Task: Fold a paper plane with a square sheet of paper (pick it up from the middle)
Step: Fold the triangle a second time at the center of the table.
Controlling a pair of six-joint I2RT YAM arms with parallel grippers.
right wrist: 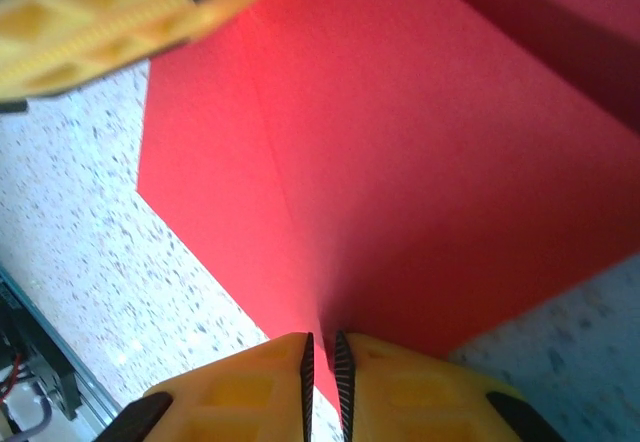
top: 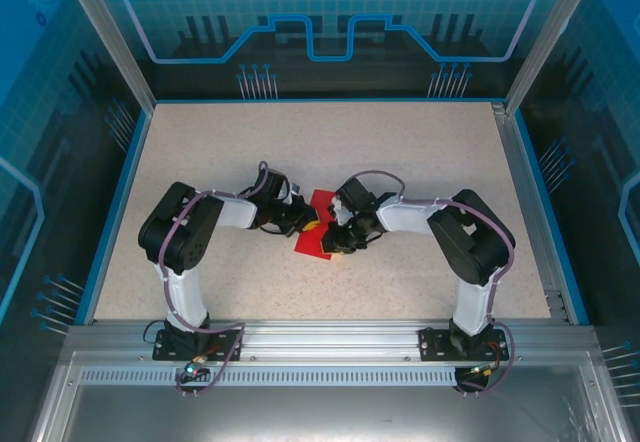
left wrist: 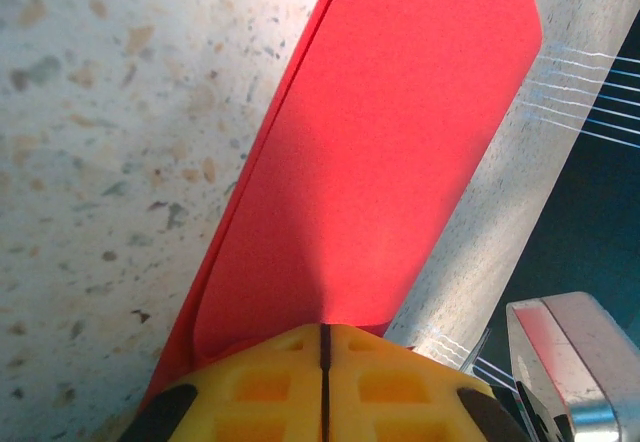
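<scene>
Reaching inward with its elbow swung out, the left hand sits low over the desk, its fingers pinched flat on the folded red sheet of paper at mid-desk. The right hand mirrors it, fingers slightly apart at the sheet's opposite edge. From above, both hands cover much of the paper.

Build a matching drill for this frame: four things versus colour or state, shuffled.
Things:
1 left fingers
2 right fingers
3 paper
4 table

Colour or state:
A speckled beige
B part open at the paper's right side, top view
C bright red, creased
D shut on the paper's left side, top view

Pairs: 1-D, 2-B, 3-C, 4-A
</scene>
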